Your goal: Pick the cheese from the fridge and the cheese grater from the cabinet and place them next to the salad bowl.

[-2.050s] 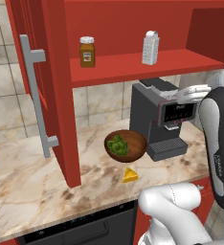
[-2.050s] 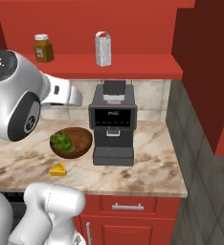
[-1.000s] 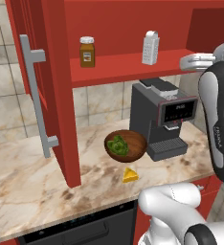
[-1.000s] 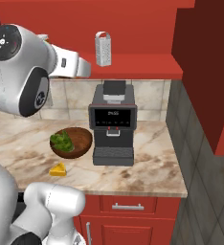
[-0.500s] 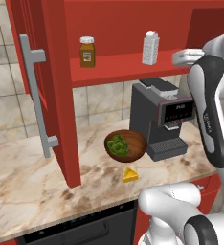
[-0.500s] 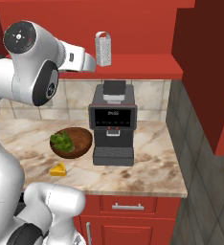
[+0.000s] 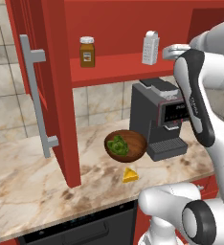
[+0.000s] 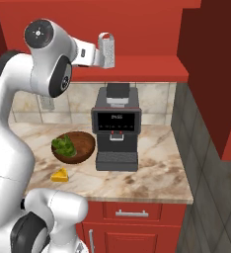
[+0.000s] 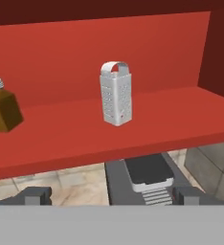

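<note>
Cheese: the small yellow-orange triangular cheese wedge (image 7: pixel 129 175) lies on the marbled beige counter (image 7: pixel 28 186), near its front edge, just in front of the bowl and apart from it.
Salad bowl: the round dark-brown wooden bowl of green leaves (image 7: pixel 125 145) sits mid-counter, just left of the black-and-grey coffee machine (image 7: pixel 159 119).
Gripper: the two-finger gripper (image 9: pixel 111 195) is raised level with the shelf's front edge, short of the grater; its dark fingertips (image 9: pixel 35 195) stand wide apart, holding nothing.
Cheese grater: the small white-grey tapering box grater with a top handle (image 9: pixel 116 94) stands upright on the red inner shelf of the open red wall cabinet (image 7: pixel 118 64), toward its right end.
Jar: a brown jar with a white lid (image 7: pixel 87 51) stands left of the grater, well apart.
Door: the red cabinet door with a long grey bar handle (image 7: pixel 39 95) hangs open at the left.
</note>
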